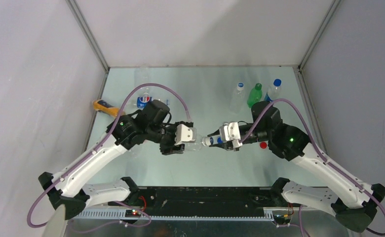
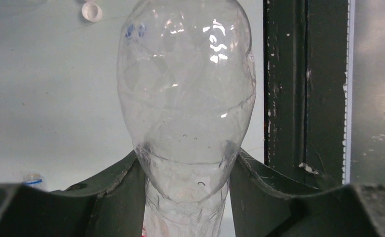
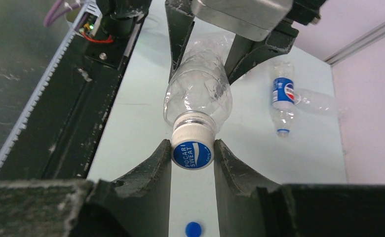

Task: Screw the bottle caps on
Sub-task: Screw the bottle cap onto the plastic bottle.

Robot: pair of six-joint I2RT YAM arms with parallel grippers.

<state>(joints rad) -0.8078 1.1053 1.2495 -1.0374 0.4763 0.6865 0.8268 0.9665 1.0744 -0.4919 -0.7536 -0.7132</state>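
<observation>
My left gripper (image 1: pixel 183 137) is shut on the body of a clear bottle (image 1: pixel 196 143) and holds it tilted above the table, neck towards the right arm. In the left wrist view both fingers (image 2: pixel 116 192) press the clear bottle (image 2: pixel 185 98). My right gripper (image 1: pixel 219 140) is shut on a white cap with a blue top (image 3: pixel 193 150) that sits on this bottle's neck (image 3: pixel 198 94). The cap shows between the two arms in the top view (image 1: pixel 208 141).
Three capped bottles stand at the back right: clear (image 1: pixel 237 97), green (image 1: pixel 254 94), clear with blue cap (image 1: pixel 274 89). An orange bottle (image 1: pixel 104 106) and a blue-labelled bottle (image 1: pixel 143 101) lie at the left. Loose caps: red (image 1: pixel 263 145), blue (image 3: pixel 193 228), white (image 2: pixel 92 11).
</observation>
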